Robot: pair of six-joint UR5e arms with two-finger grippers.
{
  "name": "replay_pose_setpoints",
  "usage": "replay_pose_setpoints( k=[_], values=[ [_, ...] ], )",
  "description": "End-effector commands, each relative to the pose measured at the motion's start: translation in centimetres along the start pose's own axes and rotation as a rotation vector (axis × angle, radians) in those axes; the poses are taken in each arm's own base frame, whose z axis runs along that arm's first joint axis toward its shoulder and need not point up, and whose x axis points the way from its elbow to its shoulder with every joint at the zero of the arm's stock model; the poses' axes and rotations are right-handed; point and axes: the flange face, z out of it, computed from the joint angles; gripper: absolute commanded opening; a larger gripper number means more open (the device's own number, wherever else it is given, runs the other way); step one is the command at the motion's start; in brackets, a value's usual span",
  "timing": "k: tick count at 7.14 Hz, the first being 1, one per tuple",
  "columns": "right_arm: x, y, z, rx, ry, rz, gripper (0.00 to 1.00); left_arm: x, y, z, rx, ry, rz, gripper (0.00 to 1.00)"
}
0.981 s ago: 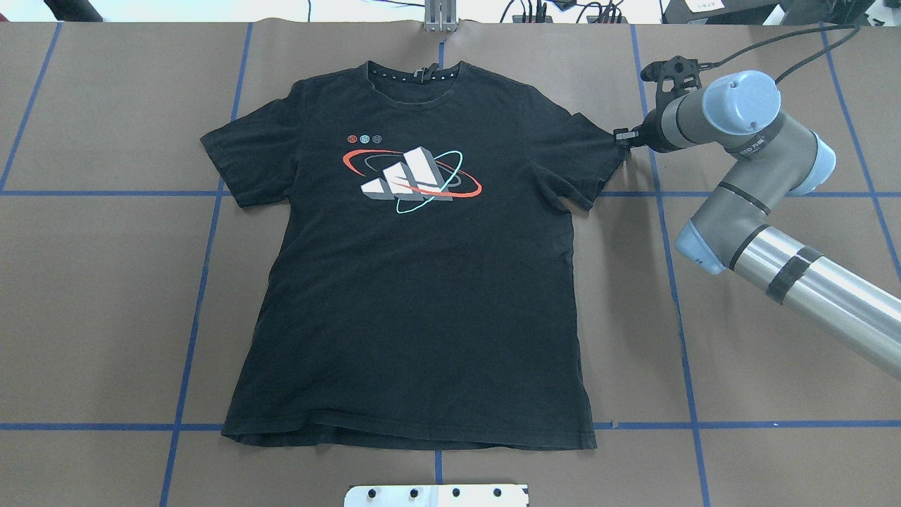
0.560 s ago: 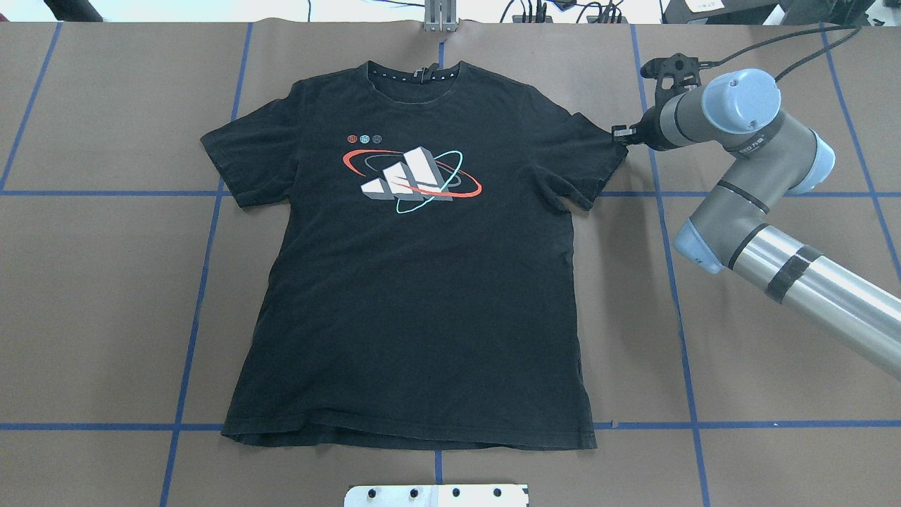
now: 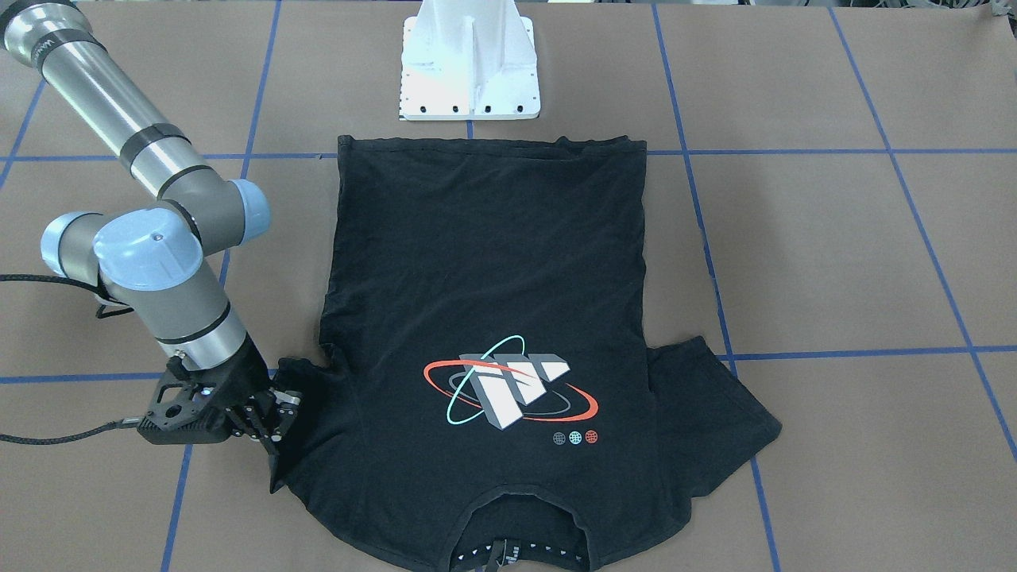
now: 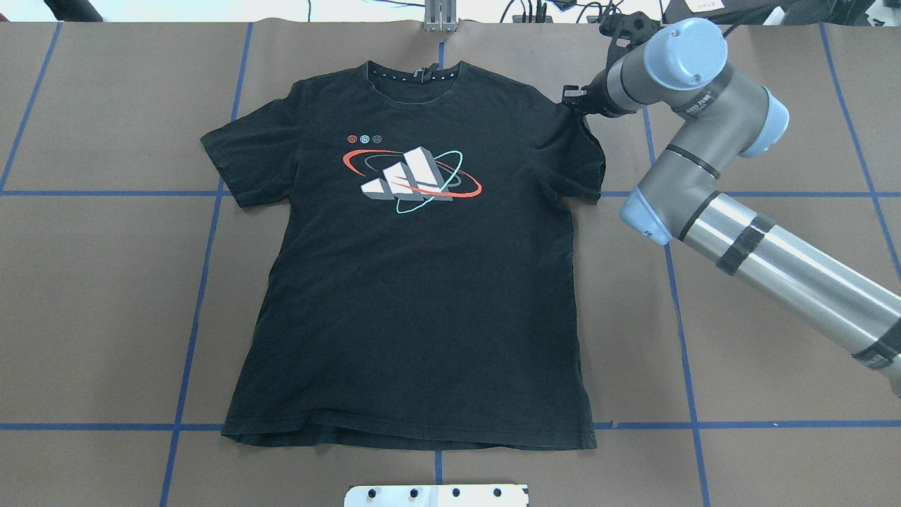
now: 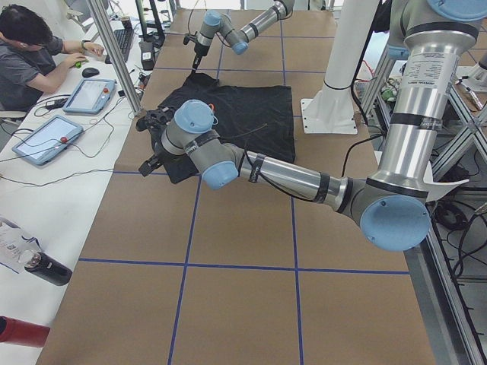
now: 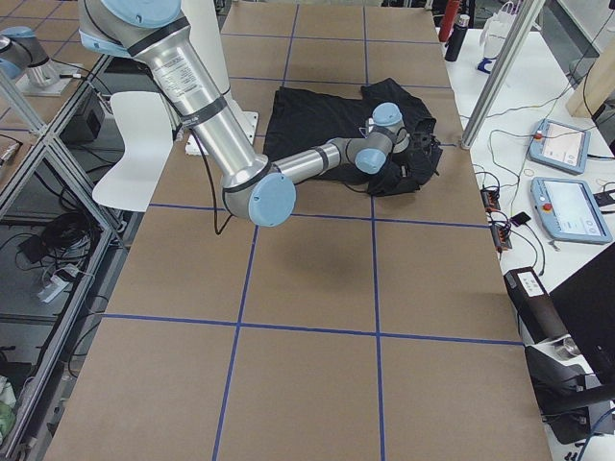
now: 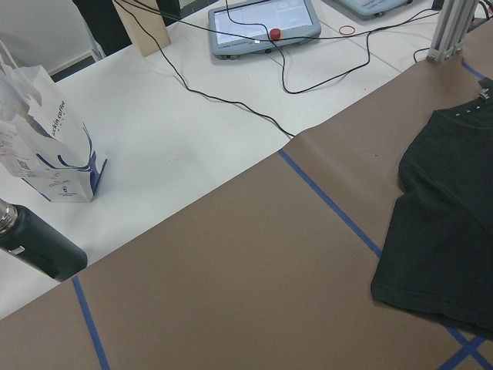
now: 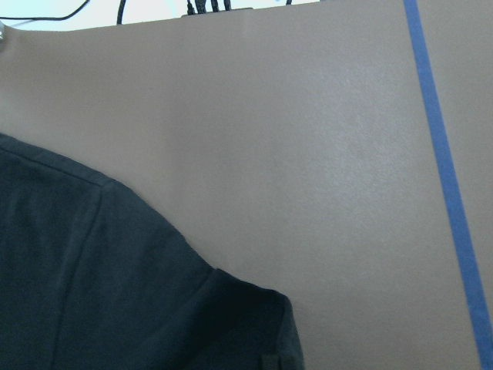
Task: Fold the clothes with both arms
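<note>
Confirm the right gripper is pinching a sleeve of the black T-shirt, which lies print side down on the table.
Not quite: the right gripper pinches a sleeve, but the black T-shirt lies print side up, as the overhead exterior view shows.

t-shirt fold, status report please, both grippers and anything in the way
Right gripper shut on T-shirt sleeve edge. Left gripper off to the side, state unreadable. T-shirt print up, body flat, no fold yet. Nothing lying on it.

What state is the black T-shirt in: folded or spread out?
Spread out: the T-shirt lies flat on the table, print up; only the sleeve at the right gripper is bunched inward.
</note>
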Motion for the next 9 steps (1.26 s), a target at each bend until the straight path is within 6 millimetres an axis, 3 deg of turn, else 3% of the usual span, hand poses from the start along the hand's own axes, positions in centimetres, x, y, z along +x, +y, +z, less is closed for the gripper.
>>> replay_pose_setpoints(
  k=[1, 3, 5, 7, 9],
  values=[
    [-8.8, 2.1, -0.4, 0.042, 0.023, 0.099, 0.00, 0.1, -0.1, -0.1, 0.001, 0.000, 0.001, 1.00],
    [-13.5, 3.8, 1.2, 0.068, 0.060, 0.120, 0.00, 0.1, -0.1, -0.1, 0.002, 0.000, 0.002, 1.00],
    [-15.6, 6.1, 2.2, 0.098, 0.067, 0.163, 0.00, 0.0, 0.0, 0.0, -0.001, 0.000, -0.001, 1.00],
    [-19.2, 4.8, 3.8, 0.101, 0.103, 0.227, 0.00, -0.1, 0.1, 0.1, -0.003, 0.000, 0.000, 1.00],
    [-18.9, 4.7, 4.1, 0.113, 0.112, 0.250, 0.00, -0.1, 0.2, 0.2, -0.005, -0.001, -0.001, 1.00]
  ],
)
